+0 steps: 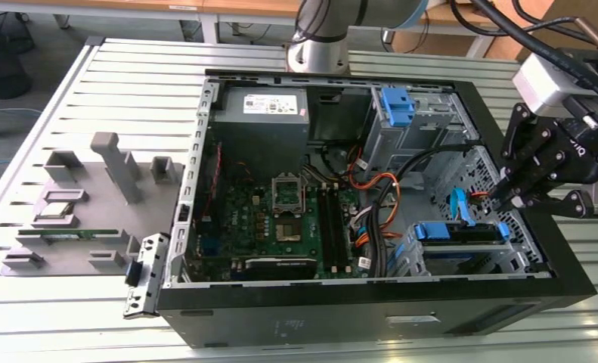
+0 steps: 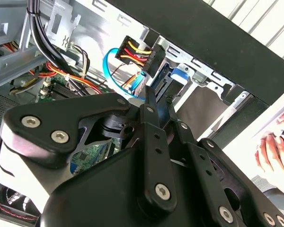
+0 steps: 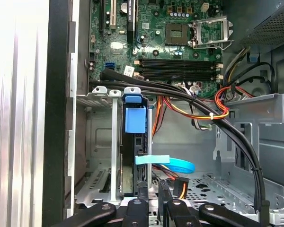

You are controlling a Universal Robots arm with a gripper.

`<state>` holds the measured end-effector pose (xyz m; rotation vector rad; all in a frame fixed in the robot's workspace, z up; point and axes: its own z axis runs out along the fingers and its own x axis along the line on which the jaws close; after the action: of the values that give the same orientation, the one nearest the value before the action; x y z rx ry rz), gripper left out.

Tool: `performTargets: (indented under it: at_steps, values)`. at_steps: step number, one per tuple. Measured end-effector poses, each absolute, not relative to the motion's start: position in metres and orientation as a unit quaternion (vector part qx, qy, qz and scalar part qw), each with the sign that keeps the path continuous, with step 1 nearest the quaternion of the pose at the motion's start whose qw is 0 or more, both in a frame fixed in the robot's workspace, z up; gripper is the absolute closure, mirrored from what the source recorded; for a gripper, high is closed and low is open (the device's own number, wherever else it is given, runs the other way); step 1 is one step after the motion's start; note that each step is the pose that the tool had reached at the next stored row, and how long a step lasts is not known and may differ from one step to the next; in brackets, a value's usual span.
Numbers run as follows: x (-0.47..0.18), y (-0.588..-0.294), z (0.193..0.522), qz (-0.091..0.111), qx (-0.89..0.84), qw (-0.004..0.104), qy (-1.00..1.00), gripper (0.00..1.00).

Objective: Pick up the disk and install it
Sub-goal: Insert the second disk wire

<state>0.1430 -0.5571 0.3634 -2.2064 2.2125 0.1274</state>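
- The gripper [image 1: 507, 198] hovers over the open computer case [image 1: 540, 299] at the exterior view's right, fingers [image 2: 151, 106] drawn narrow, holding nothing
- The disk [image 3: 135, 142] sits on edge in its drive bay [image 3: 102, 142], blue rail up, just beside the fingertips

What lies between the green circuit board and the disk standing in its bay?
In the first wrist view, a bundle of black cables crosses between the circuit board and the disk.
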Motion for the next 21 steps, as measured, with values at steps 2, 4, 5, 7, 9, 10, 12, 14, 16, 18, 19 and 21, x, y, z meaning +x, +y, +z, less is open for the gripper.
performTargets:
  at_steps: [2,4,5,7,9,10,12,14,16,18,19,21]
  values:
    - [0.1430,-0.5571,0.3634,0.041,-0.706,0.007,0.707,0.76]
    - [0.1432,-0.5570,0.3629,0.049,-0.705,-0.001,0.707,0.76]
    - [0.1432,-0.5571,0.3625,0.053,-0.705,-0.005,0.707,0.76]
    - [0.1433,-0.5571,0.3621,0.064,-0.704,-0.016,0.707,0.76]
    - [0.1433,-0.5570,0.3620,0.068,-0.703,-0.020,0.707,0.76]
    - [0.1433,-0.5571,0.3618,0.072,-0.703,-0.025,0.707,0.76]
    - [0.1433,-0.5570,0.3618,0.077,-0.702,-0.030,0.707,0.76]
    - [0.1435,-0.5565,0.3617,0.077,-0.702,-0.030,0.707,0.76]
    - [0.1446,-0.5546,0.3617,0.077,-0.703,-0.030,0.707,0.76]
    - [0.1463,-0.5521,0.3617,0.078,-0.702,-0.030,0.707,0.76]
    - [0.1473,-0.5507,0.3617,0.078,-0.702,-0.030,0.707,0.76]
    - [0.1503,-0.5489,0.3616,0.078,-0.702,-0.031,0.707,0.76]
